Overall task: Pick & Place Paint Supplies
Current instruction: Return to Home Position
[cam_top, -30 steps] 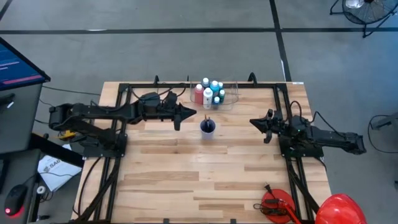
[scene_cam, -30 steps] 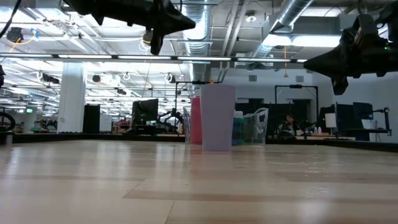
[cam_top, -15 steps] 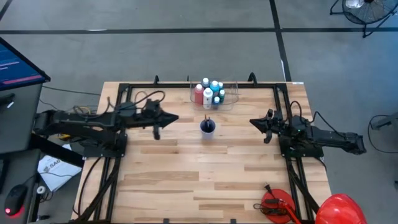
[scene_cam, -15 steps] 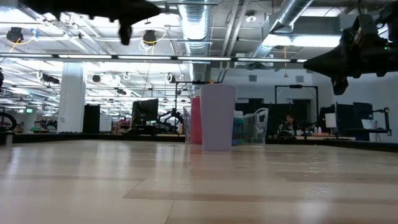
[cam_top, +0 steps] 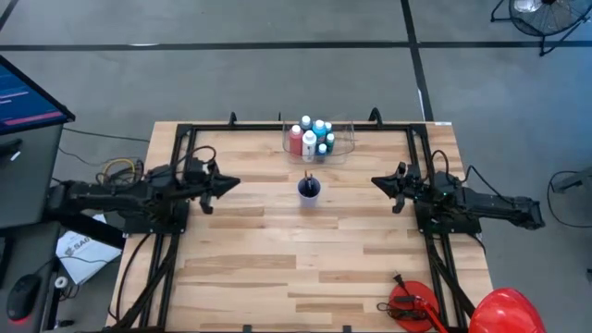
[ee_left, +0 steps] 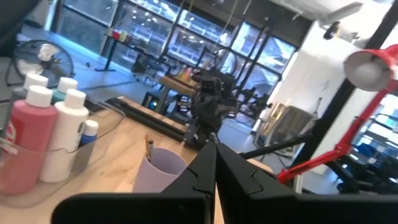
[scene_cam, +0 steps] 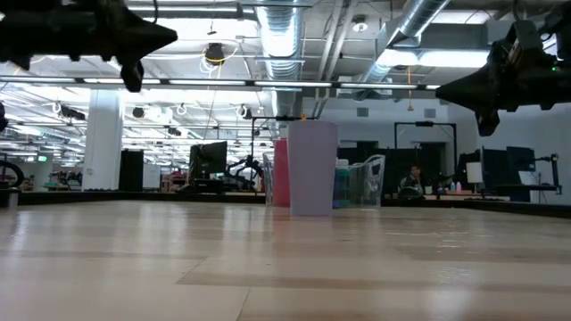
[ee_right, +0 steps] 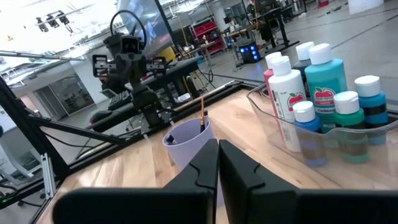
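So, your left gripper [cam_top: 222,183] has pulled well back from the middle of the pale wooden slat table [cam_top: 305,259]. 1 s ago it hung near the clear plastic tub [cam_top: 347,148], 0.5 s ago it was partway out, and now it sits over the left part of the table, close to its own base. Its 2 dark fingers [ee_left: 199,180] lie pressed together in the left wrist view, with nothing between them. Your right gripper [cam_top: 381,183] has not shifted in that time. It waits over the right side of the table, pointing inward, and its fingers are likewise together and empty in the right wrist view. The white-capped paint bottles [cam_top: 310,141] stand upright inside the tub at the far edge of the table: a pink-red one, a white one, a teal one and smaller blue ones, packed side by side. A thin dark-tipped brush [ee_right: 202,116] stands in the small blue-purple plastic cup [cam_top: 309,190], which sits on the bare wood just in front of the tub, between the 2 arms. From above you can see no bottle or tube lying loose on the table. I read that as the sorting being done and the left arm folding home. The right arm already looks parked, so little seems left beyond letting the left arm settle.
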`<state>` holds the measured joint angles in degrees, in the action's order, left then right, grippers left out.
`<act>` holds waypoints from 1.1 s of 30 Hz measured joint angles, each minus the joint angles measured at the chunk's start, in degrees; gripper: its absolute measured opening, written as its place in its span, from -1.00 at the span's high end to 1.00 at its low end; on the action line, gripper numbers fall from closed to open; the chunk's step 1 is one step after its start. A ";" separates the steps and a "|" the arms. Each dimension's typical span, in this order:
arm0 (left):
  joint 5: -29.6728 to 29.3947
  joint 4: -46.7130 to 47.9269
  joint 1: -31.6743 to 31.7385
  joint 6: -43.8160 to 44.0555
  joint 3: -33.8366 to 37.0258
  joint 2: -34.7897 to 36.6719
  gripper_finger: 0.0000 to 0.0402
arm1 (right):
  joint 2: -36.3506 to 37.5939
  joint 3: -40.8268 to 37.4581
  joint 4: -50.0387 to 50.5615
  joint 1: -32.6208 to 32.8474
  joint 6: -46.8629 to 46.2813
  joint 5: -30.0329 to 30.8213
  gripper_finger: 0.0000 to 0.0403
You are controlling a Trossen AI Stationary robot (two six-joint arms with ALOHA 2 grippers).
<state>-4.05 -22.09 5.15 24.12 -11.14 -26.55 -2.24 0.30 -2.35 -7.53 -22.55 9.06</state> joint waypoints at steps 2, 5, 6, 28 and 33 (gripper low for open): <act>0.96 0.03 0.00 -0.11 2.03 2.67 1.00 | 0.00 -0.02 0.00 0.00 0.00 0.00 0.97; 1.51 -0.17 -0.08 -0.15 5.10 6.79 1.00 | 0.00 -0.02 0.00 0.00 0.00 0.00 0.97; 1.55 -0.10 -0.09 -0.15 5.99 8.03 1.00 | 0.00 -0.02 0.00 0.00 0.00 0.00 0.97; 4.28 21.16 -0.15 -4.34 10.63 18.36 1.00 | 0.00 -0.02 0.00 0.00 0.00 -0.04 0.97; 4.28 21.29 -0.18 -4.37 10.63 16.70 1.00 | 0.00 -0.02 0.00 0.00 0.00 -0.04 0.97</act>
<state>0.23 -0.80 4.97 19.75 -0.51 -9.84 -2.24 0.27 -2.35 -7.53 -22.55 9.02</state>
